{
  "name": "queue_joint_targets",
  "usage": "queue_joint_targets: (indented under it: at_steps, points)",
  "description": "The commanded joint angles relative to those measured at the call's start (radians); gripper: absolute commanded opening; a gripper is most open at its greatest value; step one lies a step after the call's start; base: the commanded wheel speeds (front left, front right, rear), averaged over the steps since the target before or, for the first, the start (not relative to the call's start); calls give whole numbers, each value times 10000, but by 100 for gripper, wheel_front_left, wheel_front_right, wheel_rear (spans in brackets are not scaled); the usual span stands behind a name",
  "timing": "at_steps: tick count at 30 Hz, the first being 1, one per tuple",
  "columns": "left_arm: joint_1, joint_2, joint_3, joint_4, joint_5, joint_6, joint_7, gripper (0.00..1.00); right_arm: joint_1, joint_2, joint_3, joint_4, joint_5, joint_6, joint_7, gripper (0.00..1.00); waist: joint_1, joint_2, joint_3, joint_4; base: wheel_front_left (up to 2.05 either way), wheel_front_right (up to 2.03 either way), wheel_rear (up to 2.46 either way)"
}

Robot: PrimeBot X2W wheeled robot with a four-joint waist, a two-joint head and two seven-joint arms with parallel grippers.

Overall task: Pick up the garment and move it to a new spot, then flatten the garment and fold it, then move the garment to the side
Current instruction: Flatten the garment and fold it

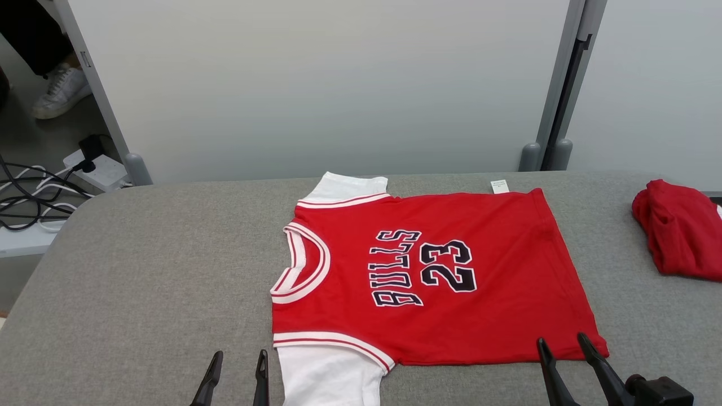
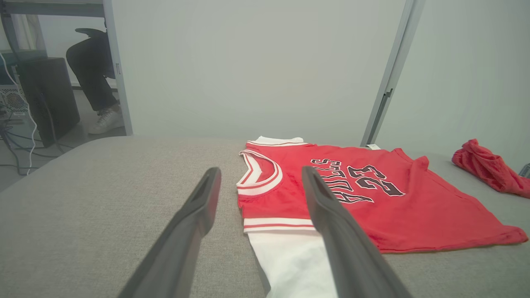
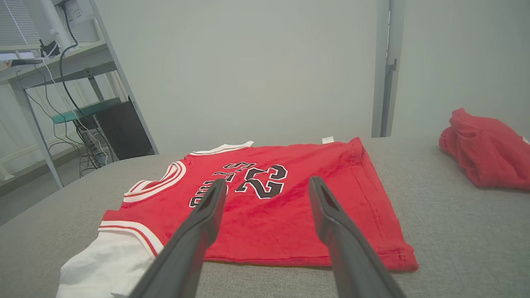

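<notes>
Red jersey (image 1: 451, 282) lies flat on grey table (image 1: 141, 270) — left gripper (image 1: 237, 356) and right gripper (image 1: 561, 341) both spread wide, empty.

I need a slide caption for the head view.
Red Bulls 23 jersey lies flat on the grey table; the open left hand and open right hand are poised at its near edge.

A grey worktop (image 1: 141, 270) carries a crumpled red cloth (image 1: 679, 231) at its right edge — behind it stands a pale partition (image 1: 338, 84); far left, a power strip (image 1: 96, 169), dark cables (image 1: 28, 197) and a person's white shoe (image 1: 59, 90).
</notes>
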Motion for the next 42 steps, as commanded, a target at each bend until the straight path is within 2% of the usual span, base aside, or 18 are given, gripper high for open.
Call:
queue_joint_targets:
  at_steps: [1,18,21,24,29,42]
  points:
    - [-342,-22,269,-213,-93,8,-103,100,-268,-112,127,-261,0,-29,-134,100,0,0,0,-2,0,0,0]
    - [-364,-22,180,79,-225,39,-103,100,-306,-137,151,-227,-3,-29,-134,100,0,0,19,86,0,0,0]
    - [-314,-22,-46,892,-472,-91,-103,100,-324,-143,178,-230,10,-29,-134,100,0,0,50,108,0,0,0]
    - [-476,-22,-443,2306,-881,-315,-67,100,-330,-149,225,-217,39,-29,-134,100,0,0,89,123,0,0,0]
    - [-1307,-22,-1142,4206,-1472,-556,280,100,-382,-180,372,-178,101,-29,-134,100,0,0,188,107,0,0,0]
    - [-2979,-22,-2405,6806,-2965,-126,297,100,-510,-457,640,-138,246,-29,-134,100,0,0,399,-196,0,0,0]
